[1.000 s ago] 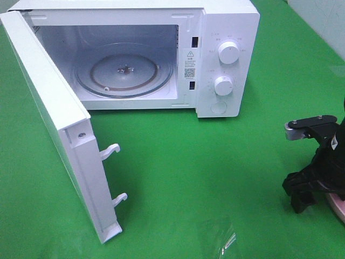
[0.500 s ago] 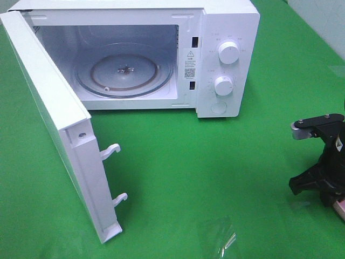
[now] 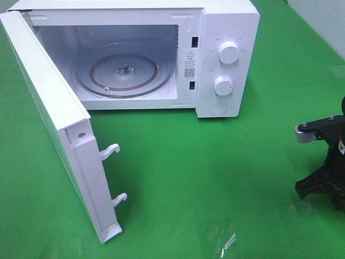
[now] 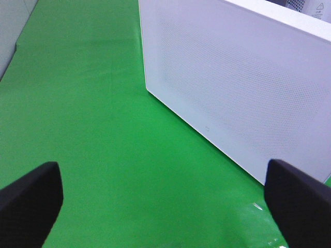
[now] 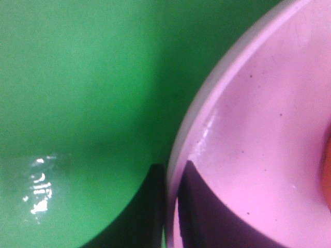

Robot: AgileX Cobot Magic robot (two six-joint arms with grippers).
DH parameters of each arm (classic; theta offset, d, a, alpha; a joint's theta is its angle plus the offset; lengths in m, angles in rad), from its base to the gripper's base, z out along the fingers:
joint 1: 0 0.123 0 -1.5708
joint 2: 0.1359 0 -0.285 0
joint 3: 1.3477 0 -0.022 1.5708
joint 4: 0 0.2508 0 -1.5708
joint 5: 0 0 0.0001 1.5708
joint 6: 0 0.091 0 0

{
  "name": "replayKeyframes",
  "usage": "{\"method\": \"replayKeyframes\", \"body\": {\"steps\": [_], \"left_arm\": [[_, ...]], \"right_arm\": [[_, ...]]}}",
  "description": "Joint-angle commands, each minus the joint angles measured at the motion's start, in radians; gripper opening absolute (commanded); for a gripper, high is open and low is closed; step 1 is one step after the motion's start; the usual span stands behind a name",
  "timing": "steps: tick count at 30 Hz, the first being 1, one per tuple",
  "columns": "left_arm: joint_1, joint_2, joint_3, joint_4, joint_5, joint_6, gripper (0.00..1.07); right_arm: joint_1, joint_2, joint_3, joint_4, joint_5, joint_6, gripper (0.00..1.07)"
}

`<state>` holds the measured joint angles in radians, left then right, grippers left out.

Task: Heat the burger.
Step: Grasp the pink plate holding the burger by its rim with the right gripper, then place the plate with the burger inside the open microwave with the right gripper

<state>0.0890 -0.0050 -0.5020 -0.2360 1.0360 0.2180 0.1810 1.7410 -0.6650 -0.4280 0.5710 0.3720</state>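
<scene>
The white microwave (image 3: 226,54) stands at the back with its door (image 3: 54,118) swung wide and its glass turntable (image 3: 124,73) bare. My right gripper (image 5: 173,206) is shut on the rim of a round pink plate (image 5: 258,144), one dark finger outside the rim and one inside. Of the burger (image 5: 328,170) only an orange-brown sliver shows, on the plate at the edge of the right wrist view. In the high view the right arm (image 3: 323,172) sits at the far right edge and the plate is out of frame. My left gripper (image 4: 165,206) is open, facing the door's outer face (image 4: 232,88).
Green cloth (image 3: 205,172) covers the table. The open door juts toward the front left, with two latch hooks (image 3: 110,151) sticking out of its edge. Two knobs (image 3: 229,53) sit on the microwave's right panel. A glossy patch (image 3: 223,240) shows near the front edge.
My right gripper has closed onto the plate's rim. The right arm has shifted right in the high view, and the pink plate no longer shows there. The left gripper is unchanged.
</scene>
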Motion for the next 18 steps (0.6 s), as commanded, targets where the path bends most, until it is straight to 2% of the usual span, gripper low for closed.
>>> {"method": "replayKeyframes", "body": {"steps": [1, 15, 18], "left_arm": [[0.003, -0.018, 0.002, 0.0, -0.006, 0.001, 0.98], [0.003, -0.018, 0.002, 0.0, -0.006, 0.001, 0.98], [0.003, -0.018, 0.002, 0.0, -0.006, 0.001, 0.98]], "right_arm": [[0.02, 0.002, -0.001, -0.031, 0.021, 0.018, 0.0], [0.141, -0.114, -0.001, -0.142, 0.131, 0.09, 0.0], [0.177, -0.144, -0.001, -0.199, 0.17, 0.135, 0.0]]}}
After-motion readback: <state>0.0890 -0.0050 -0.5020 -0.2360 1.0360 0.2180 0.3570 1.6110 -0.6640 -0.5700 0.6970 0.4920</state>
